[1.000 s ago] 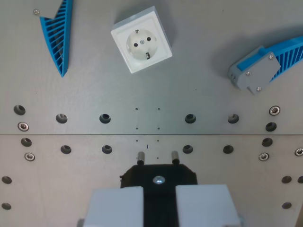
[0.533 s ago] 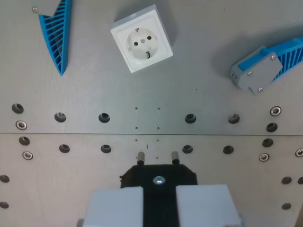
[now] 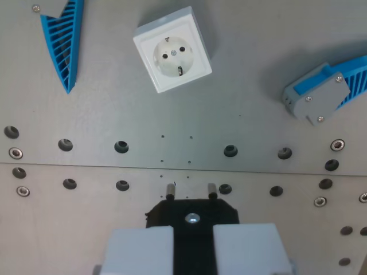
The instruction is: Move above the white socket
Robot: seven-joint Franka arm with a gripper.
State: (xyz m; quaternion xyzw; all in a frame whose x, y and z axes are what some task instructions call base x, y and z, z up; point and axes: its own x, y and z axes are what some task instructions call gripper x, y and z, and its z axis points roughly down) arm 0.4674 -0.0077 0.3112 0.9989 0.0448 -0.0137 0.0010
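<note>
Black plug held over a grey metal surface, white socket lying ahead of it.

The grey surface (image 3: pixel 252 74) fills the whole wrist view, with two rows of bolt holes running across it between the white socket (image 3: pixel 172 49) and the plug. The socket sits flat near the top of the view, turned a little askew, well apart from the plug and slightly toward the wrist view's left of it. A blue ribbed piece (image 3: pixel 62 40) lies to the socket's left, and a blue and grey clamp (image 3: pixel 321 94) lies to its right, both clear of it. At the bottom edge the gripper (image 3: pixel 192 249) has its two pale fingers (image 3: pixel 137 252) closed against a black plug (image 3: pixel 192 215), whose two metal pins point toward the socket.
</note>
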